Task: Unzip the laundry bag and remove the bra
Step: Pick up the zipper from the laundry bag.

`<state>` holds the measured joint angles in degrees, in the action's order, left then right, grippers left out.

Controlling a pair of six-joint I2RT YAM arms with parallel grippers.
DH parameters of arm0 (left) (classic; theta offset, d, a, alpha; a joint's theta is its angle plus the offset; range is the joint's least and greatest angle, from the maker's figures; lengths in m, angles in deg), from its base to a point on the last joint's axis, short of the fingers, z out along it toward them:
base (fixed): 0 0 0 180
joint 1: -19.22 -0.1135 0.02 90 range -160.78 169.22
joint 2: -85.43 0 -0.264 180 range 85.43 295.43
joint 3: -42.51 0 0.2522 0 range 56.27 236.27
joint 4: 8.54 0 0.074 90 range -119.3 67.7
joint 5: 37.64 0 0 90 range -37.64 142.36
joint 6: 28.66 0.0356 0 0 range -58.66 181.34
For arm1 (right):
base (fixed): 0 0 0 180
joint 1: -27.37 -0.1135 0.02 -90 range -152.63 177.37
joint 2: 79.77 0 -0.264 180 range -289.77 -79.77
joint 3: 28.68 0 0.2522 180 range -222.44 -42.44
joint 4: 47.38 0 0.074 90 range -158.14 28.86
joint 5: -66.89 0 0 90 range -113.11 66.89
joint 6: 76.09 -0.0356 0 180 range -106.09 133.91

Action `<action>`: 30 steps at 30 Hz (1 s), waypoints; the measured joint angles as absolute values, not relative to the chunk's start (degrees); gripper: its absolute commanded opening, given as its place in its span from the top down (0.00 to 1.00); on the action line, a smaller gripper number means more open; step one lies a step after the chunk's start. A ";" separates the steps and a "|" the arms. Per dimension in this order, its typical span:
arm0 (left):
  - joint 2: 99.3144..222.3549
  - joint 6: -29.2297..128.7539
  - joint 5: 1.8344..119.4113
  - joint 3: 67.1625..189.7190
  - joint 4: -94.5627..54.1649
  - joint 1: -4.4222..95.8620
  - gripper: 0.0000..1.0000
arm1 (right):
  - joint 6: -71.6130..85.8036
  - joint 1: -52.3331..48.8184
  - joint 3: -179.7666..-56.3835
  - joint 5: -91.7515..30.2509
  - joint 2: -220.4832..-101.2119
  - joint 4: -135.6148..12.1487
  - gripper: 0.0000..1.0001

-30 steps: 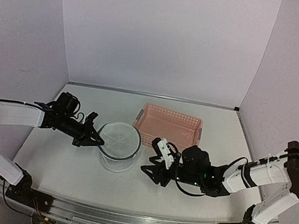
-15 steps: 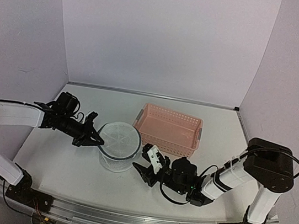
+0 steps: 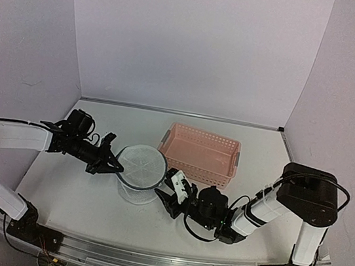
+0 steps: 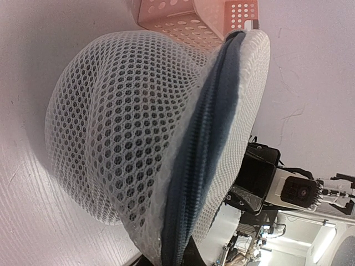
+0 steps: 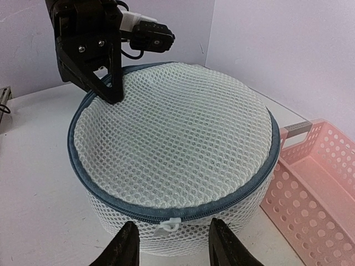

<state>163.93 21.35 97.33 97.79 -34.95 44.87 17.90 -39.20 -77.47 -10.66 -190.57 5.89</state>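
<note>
The laundry bag (image 3: 140, 171), a small round white mesh bag with a blue-grey zip band, stands upright mid-table. My left gripper (image 3: 117, 166) is shut on its left rim, and the right wrist view shows that left gripper (image 5: 109, 91) pinching the far edge. In the left wrist view the zip band (image 4: 206, 138) runs down into my left gripper (image 4: 187, 259). My right gripper (image 3: 165, 186) is low at the bag's near right side. It is open, and its fingertips (image 5: 126, 244) stand on either side of the white zip pull (image 5: 169, 226) without touching it. The bra is hidden.
A pink perforated plastic basket (image 3: 203, 151) stands just behind and to the right of the bag, and its near corner (image 5: 310, 183) is close to my right gripper. White walls close in the back and both sides.
My right gripper has moved left along the table to the bag's near side, and its jaws have narrowed a little. The left arm and the bag have not moved.
</note>
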 measured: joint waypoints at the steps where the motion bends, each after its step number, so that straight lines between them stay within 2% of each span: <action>1: 163.93 21.35 97.33 97.79 -34.92 44.87 1.00 | 17.59 -39.20 -77.47 -10.64 -190.70 5.95 0.59; 10: 163.95 21.38 97.35 97.79 -34.92 44.87 1.00 | 16.11 -39.22 -77.64 -10.36 -191.53 6.41 0.73; 20: 163.95 21.38 97.33 97.79 -34.92 44.87 1.00 | 15.14 -39.22 -78.89 -10.18 -193.08 6.78 1.00; 30: 163.95 21.49 97.49 97.79 -34.92 44.87 1.00 | 14.05 -39.28 -77.60 -10.03 -192.71 6.87 1.00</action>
<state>163.95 21.49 97.49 97.79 -34.92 44.87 14.05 -39.28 -77.60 -10.03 -192.71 6.87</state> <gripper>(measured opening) 0.037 0.038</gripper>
